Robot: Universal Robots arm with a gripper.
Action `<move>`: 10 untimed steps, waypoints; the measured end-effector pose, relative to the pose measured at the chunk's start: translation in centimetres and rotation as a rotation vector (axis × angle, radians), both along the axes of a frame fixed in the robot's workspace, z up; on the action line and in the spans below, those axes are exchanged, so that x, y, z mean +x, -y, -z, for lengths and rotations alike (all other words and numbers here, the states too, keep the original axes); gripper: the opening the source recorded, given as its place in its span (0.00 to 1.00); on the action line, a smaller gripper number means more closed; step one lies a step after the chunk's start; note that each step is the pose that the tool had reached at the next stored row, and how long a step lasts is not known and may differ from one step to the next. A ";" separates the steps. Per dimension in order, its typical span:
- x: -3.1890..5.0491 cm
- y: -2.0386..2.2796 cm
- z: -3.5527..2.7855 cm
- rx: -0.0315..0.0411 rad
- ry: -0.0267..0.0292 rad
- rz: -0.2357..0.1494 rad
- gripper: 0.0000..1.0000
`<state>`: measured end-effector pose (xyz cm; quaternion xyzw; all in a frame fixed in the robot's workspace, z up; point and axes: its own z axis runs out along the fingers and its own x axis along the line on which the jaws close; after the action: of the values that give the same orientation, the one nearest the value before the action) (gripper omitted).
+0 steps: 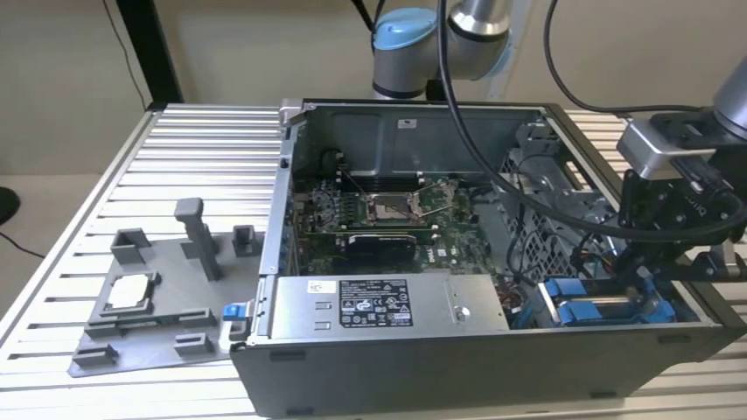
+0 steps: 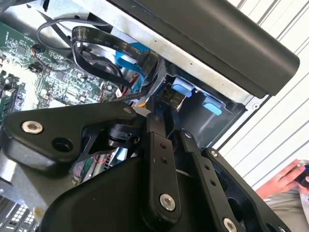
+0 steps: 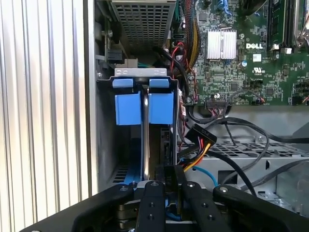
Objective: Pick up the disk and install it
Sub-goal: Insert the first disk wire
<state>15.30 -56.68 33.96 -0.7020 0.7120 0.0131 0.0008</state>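
The disk (image 1: 597,308), silver-grey in its blue carrier, lies inside the drive bay at the near right corner of the open computer case (image 1: 467,367) in the exterior view. Its blue carrier tabs (image 3: 161,108) face me in the first wrist view, and two blue tabs show in the second wrist view. My gripper (image 1: 642,278) hangs just above the disk's right end. Its black fingers (image 3: 169,176) are drawn together, and their tip (image 2: 166,101) sits against the carrier's edge. I see nothing between them.
Bundled cables (image 3: 207,145) run right beside the bay. The motherboard (image 1: 386,214) and the power supply (image 1: 373,306) fill the case. A grey fixture plate (image 1: 152,306) with posts lies on the slatted table at the exterior view's left. A person's hand (image 2: 285,181) rests near the case.
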 end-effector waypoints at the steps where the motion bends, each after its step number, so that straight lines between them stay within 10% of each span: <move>1: 0.00 0.00 0.00 0.0000 0.0001 0.000 0.00; 10: 0.00 -0.06 0.13 -0.0009 0.0013 0.000 0.00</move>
<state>15.29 -56.61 33.83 -0.7020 0.7120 0.0123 0.0010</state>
